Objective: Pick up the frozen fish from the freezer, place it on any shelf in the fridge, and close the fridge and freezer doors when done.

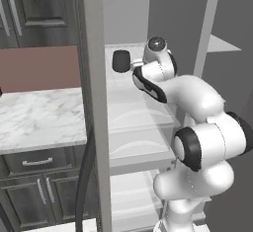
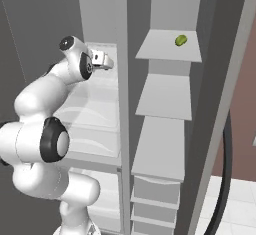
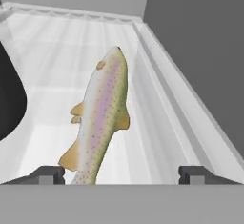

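A rendered home kitchen is shown. A white marble tabletop (image 1: pixel 34 117) is seen beside a tall grey refrigerator, with dark wood cabinet doors (image 1: pixel 24 9) above it and dark drawers with metal handles (image 1: pixel 37 163) below. A reddish-brown backsplash (image 1: pixel 39 68) is set between them. The fridge (image 1: pixel 138 127) with clear glass shelves and the freezer (image 2: pixel 165 104) with plain grey shelves stand open side by side. A fish (image 3: pixel 102 118) is seen lying on a glass shelf, and pale floor tiles (image 2: pixel 235 199) are visible.

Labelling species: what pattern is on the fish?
Pink stripe with dark speckles on the fish; hand view.
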